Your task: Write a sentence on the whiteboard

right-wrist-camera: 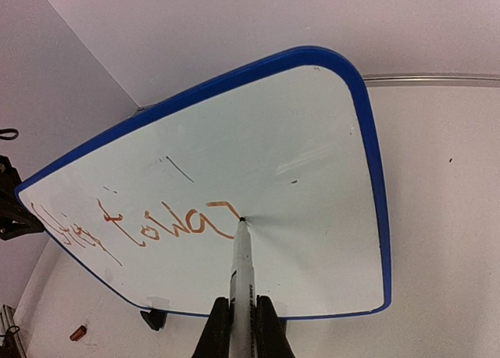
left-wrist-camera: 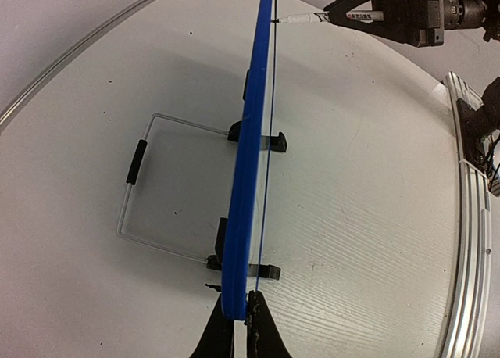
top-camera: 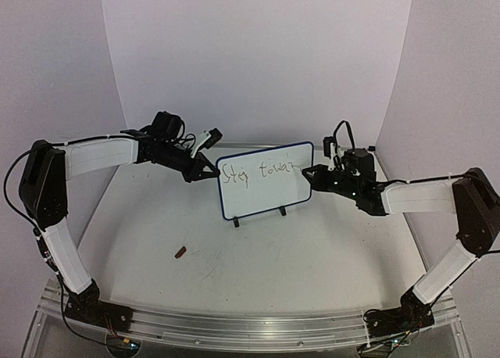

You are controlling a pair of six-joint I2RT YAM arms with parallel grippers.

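The whiteboard [top-camera: 273,195], white with a blue frame, stands upright on two black feet at the back middle of the table. My left gripper [top-camera: 209,170] is shut on its left edge; in the left wrist view the black fingertips [left-wrist-camera: 238,317] pinch the blue rim [left-wrist-camera: 246,178]. My right gripper [top-camera: 310,175] is shut on a white marker [right-wrist-camera: 241,268], whose tip touches the board face [right-wrist-camera: 312,178]. The sentence [right-wrist-camera: 148,227], in orange-brown cursive, reads about "Stay towa" on one line and ends at the marker tip. The marker [left-wrist-camera: 301,18] meets the board's far end in the left wrist view.
A small red-brown piece [top-camera: 180,252] lies on the table in front of the board's left side. A wire stand [left-wrist-camera: 133,194] lies flat behind the board. An aluminium rail [top-camera: 250,327] runs along the near edge, and white walls close off the back.
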